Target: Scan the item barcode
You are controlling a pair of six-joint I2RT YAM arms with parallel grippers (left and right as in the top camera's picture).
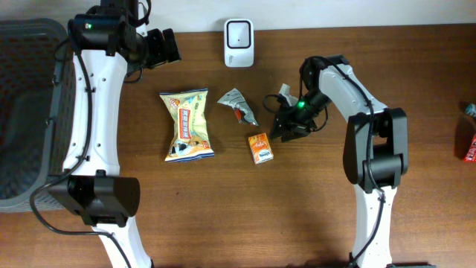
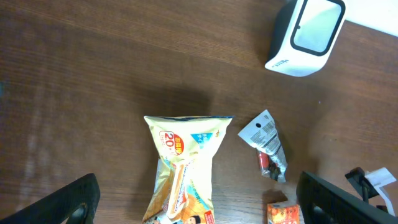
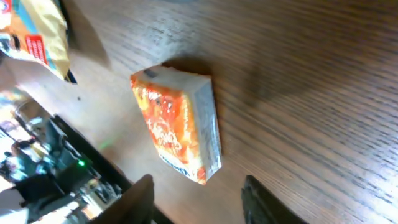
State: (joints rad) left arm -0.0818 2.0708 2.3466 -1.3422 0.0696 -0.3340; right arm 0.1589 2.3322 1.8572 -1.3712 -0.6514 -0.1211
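While right pincer [image 3: 198, 190] stands part-open and empty, orange box [image 3: 177, 121] lies on table [image 3: 311, 93] just ahead of its tips, untouched; left pincer [image 2: 196, 186] wide, empty; likely risk: closing off-centre skids box, barcode face misses scanner [image 1: 239, 33].

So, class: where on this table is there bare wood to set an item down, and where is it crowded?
Free: the front strip between the two arm bases, below the snack bag and orange box; also the stretch right of the right arm. Crowded: the middle, around the silver packet.
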